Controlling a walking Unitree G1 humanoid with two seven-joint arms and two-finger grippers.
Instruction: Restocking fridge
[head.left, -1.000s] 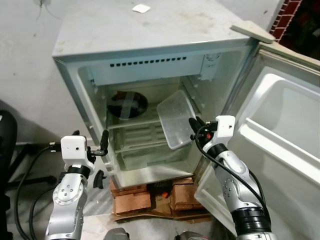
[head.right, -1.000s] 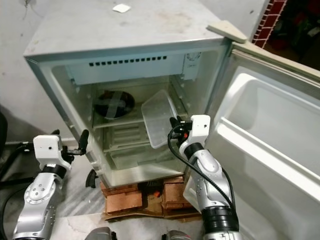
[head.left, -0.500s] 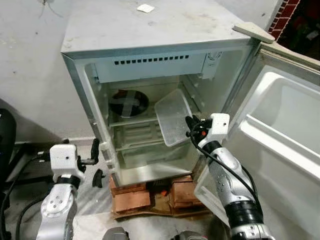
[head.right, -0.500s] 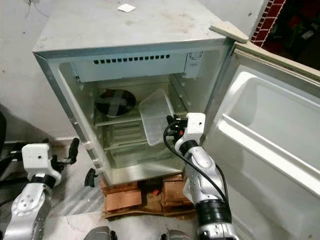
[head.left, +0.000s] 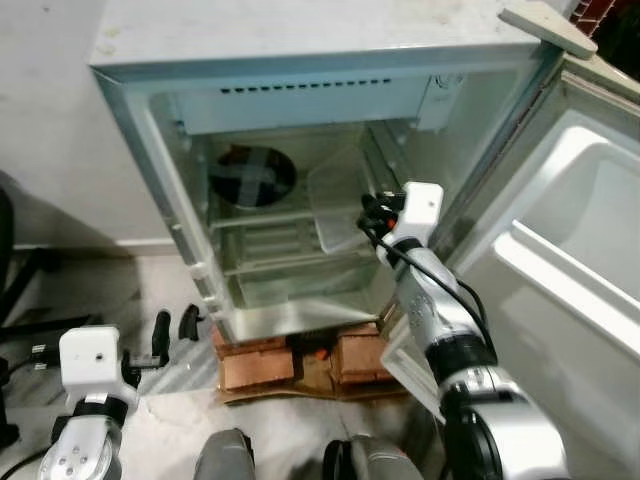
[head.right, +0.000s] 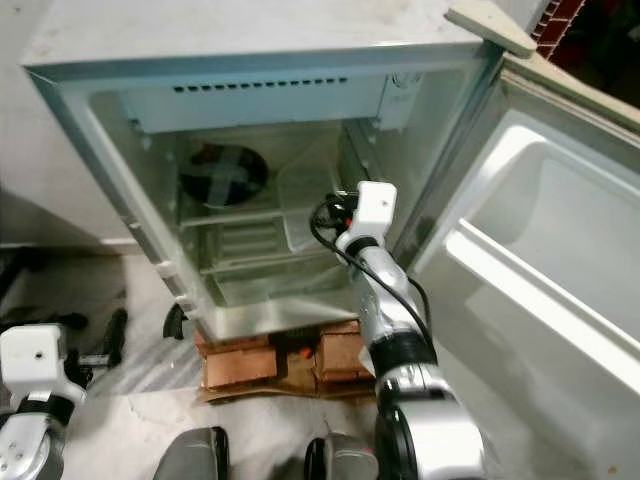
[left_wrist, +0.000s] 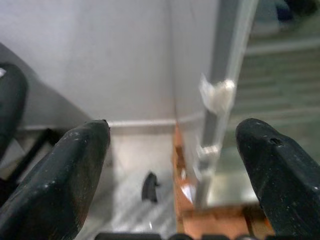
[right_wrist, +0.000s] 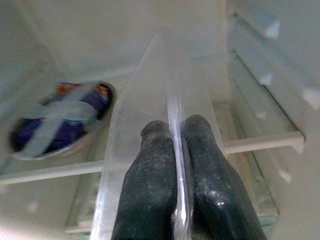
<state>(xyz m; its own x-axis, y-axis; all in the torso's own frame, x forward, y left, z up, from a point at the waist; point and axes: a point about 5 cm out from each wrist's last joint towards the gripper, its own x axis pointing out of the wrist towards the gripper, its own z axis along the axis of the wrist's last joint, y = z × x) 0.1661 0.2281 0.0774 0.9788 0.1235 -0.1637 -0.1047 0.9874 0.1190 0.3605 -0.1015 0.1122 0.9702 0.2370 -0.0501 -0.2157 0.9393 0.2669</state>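
The right gripper (right_wrist: 175, 165) is pinching the rim of a clear plastic tub (head.left: 340, 205) inside the open fridge (head.left: 300, 60), holding it tilted over the upper shelf (head.left: 265, 215). A dark round dish (head.left: 252, 176) crossed with pale tape is sitting at the back left of that shelf. The left gripper (left_wrist: 170, 170) is hanging low beside the fridge with its fingers (left_wrist: 60, 175) spread wide, and no writing is showing.

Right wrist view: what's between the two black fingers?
The rim of the clear plastic container, pinched edge-on between the right gripper's black fingers. Beyond it, a dark round tub sits on the fridge shelf.
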